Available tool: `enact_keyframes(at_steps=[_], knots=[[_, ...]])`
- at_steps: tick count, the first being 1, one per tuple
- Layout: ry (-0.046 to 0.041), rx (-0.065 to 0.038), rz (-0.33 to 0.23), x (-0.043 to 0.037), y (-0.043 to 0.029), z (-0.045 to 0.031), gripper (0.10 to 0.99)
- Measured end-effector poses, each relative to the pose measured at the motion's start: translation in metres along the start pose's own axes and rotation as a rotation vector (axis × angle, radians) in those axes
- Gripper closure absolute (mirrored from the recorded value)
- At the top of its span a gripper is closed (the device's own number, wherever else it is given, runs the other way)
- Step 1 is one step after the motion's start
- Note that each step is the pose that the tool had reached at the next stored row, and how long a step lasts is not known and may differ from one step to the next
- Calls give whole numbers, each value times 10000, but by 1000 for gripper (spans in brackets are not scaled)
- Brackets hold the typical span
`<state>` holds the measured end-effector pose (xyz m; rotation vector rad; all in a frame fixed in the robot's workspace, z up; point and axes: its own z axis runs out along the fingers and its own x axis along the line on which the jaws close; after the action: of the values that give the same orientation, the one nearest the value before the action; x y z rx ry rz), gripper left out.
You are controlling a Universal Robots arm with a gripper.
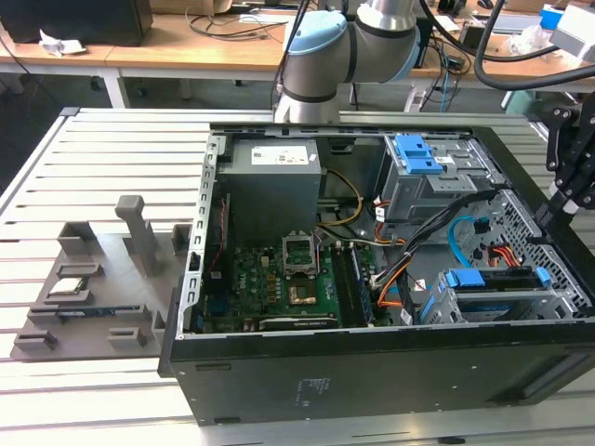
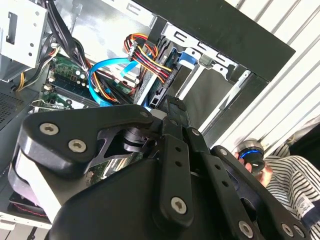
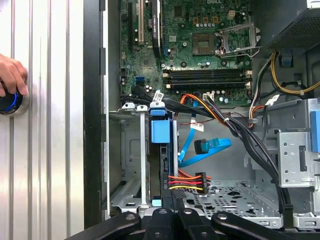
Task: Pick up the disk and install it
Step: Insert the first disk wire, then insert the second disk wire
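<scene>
The disk [image 3: 161, 150] stands on edge in the drive cage [image 3: 127, 165] of the open computer case, its blue carrier tab facing up. The exterior view shows the disk [image 1: 491, 279] in the cage at the case's right end. My gripper [image 3: 173, 199] is shut, with its fingertips together up over the case's right edge, clear of the disk and the red-yellow-black power cable [image 3: 187, 181]. In the second wrist view the gripper [image 2: 175, 107] points at the blue carrier [image 2: 171, 56]. In the exterior view the gripper [image 1: 560, 197] hangs over the case's right edge.
A blue data cable [image 3: 205, 147] and cable bundles lie beside the cage. The motherboard [image 1: 279, 279] and power supply [image 1: 274, 177] fill the case's left half. A grey fixture [image 1: 88, 288] with a small chip sits left of the case. A person's hand [image 3: 11, 72] rests on a blue-lit knob.
</scene>
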<state>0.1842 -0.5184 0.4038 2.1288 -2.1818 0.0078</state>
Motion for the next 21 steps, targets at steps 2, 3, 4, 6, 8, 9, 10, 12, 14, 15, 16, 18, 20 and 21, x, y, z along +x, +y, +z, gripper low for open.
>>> enact_keyframes(at_steps=[2,3,4,6,8,9,10,12,14,15,16,18,20,21], knots=[[0,0,0,0,0,-1,980],[0,0,0,0,0,-1,980],[0,0,-1,0,1,-1,980],[1,0,-1,-7,17,0,980],[0,0,0,-8,22,1,980],[1,0,0,-9,24,1,980],[0,0,0,-9,26,1,980],[0,0,1,-13,38,2,980],[0,0,0,-15,54,2,980],[1,0,0,-16,59,2,980],[0,0,0,-17,66,3,980],[1,0,0,-19,76,3,980],[0,0,-1,-23,81,3,980],[1,0,0,-28,85,3,980]])
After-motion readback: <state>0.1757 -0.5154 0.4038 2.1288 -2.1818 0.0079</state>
